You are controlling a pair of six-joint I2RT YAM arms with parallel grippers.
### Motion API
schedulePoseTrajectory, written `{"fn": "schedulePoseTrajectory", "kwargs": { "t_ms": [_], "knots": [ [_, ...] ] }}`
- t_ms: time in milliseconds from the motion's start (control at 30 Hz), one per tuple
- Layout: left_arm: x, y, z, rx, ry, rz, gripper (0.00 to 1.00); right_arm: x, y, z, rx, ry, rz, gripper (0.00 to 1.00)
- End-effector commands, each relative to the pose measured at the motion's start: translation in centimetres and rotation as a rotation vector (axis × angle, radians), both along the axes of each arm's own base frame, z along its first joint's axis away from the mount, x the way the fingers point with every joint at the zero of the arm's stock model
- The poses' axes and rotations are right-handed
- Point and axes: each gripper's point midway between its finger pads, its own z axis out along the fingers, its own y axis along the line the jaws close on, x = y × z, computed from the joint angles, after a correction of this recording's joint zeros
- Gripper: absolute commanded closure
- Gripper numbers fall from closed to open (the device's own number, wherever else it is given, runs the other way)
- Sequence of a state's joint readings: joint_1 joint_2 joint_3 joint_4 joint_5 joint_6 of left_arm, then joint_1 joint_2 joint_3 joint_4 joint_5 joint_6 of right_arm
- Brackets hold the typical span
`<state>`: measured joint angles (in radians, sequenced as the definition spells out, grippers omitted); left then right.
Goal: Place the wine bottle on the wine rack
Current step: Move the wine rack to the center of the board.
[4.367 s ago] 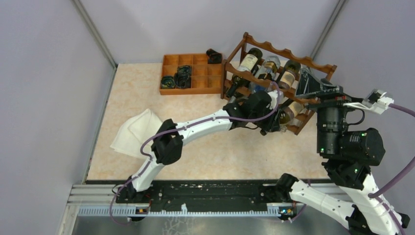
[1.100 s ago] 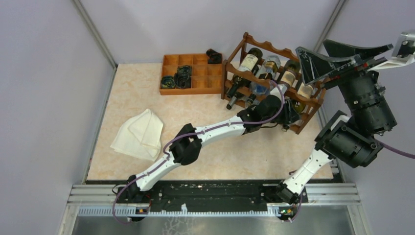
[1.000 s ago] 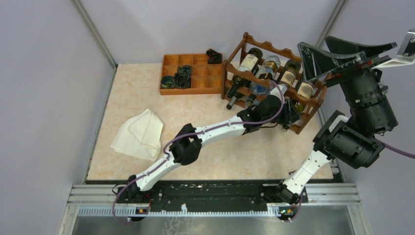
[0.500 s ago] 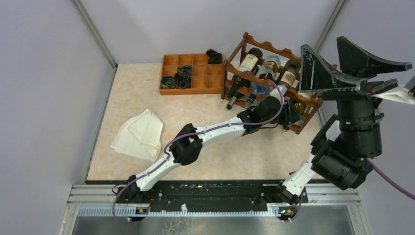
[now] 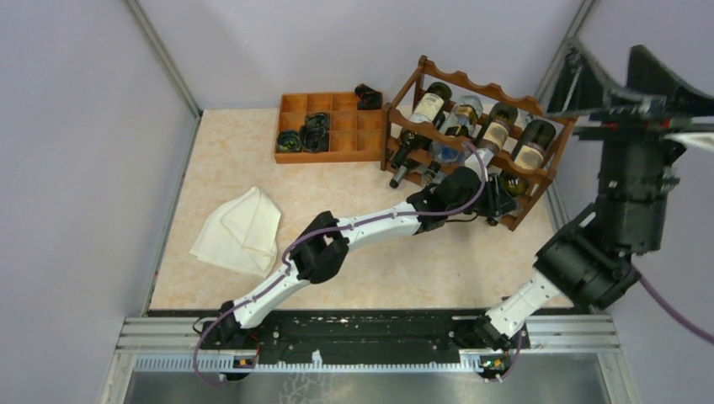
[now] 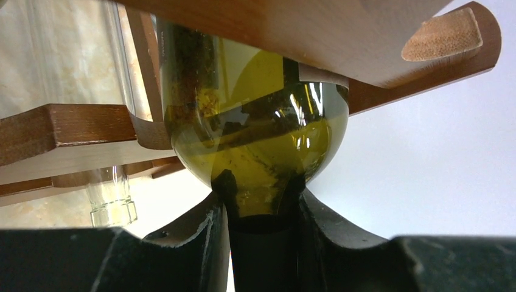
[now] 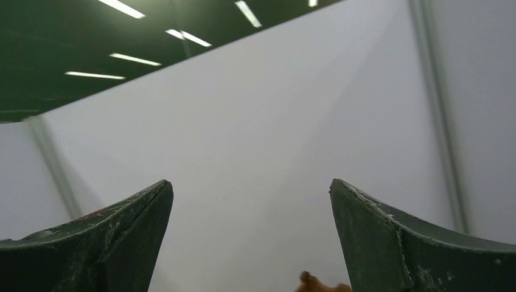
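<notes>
The reddish-brown wine rack (image 5: 459, 84) stands at the back right with several bottles lying in its top tier. My left gripper (image 5: 498, 199) is at the front of the rack, below its top tier, at the right end. In the left wrist view it (image 6: 260, 190) is shut on the dark neck of a green wine bottle (image 6: 255, 134), whose body lies between the rack's wooden rails (image 6: 73, 125). In the top view only a little of this bottle (image 5: 512, 182) shows. My right gripper (image 5: 620, 80) is open and empty, raised high to the right of the rack; its wrist view (image 7: 249, 234) faces the wall.
A flat orange-brown compartment tray (image 5: 345, 153) with black items stands left of the rack. A white folded cloth (image 5: 240, 229) lies at the left. A clear glass bottle neck (image 6: 112, 194) hangs beside the held bottle. Grey walls close in behind and to the right.
My right arm has lifted away from the rack's right end and swung up and to the right, gripper open. My left gripper moved to the right with the bottle already in its grip, then stayed still.
</notes>
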<state>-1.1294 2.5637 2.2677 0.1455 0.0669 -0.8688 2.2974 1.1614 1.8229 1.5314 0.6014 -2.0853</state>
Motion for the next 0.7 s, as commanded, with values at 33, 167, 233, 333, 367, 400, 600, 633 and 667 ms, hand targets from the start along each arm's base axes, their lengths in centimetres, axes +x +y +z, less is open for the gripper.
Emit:
{"fn": "schedulePoseTrajectory", "kwargs": {
  "t_ms": [33,167,233,333,367,400,600,633,667],
  "knots": [
    [2.9,1.6,5.7,-0.138,-0.025,0.018,1.0,5.4,-10.2,-4.4,-0.125,0.244,-0.298,0.01],
    [2.8,1.6,5.7,-0.144,-0.02,0.01,1.0,4.6,-13.0,-4.2,-0.01,0.174,-0.227,0.02],
    [2.8,1.6,5.7,-0.144,-0.022,0.007,1.0,3.1,-14.5,-4.1,0.026,0.132,-0.283,0.04],
    [2.7,1.6,5.5,-0.134,-0.023,0.002,1.0,0.4,-16.5,-3.4,0.031,0.127,-0.515,0.02],
    [2.7,1.6,5.3,-0.131,-0.022,0.002,1.0,-0.5,-17.1,-2.8,0.04,0.118,-0.586,0.01],
    [2.8,1.7,5.2,-0.129,-0.02,0.003,1.0,-1.3,-17.1,-2.2,0.041,0.102,-0.648,0.01],
    [2.9,1.9,5.1,-0.129,-0.021,-0.002,1.0,-1.3,-14.3,1.9,-0.134,0.086,-0.901,0.01],
    [2.9,1.9,5.1,-0.129,-0.019,-0.004,1.0,-0.5,-13.6,2.0,-0.163,0.099,-0.925,0.01],
    [2.9,1.9,5.1,-0.131,-0.018,-0.006,1.0,0.9,-12.4,2.1,-0.208,0.122,-0.918,0.02]
  ]
}}
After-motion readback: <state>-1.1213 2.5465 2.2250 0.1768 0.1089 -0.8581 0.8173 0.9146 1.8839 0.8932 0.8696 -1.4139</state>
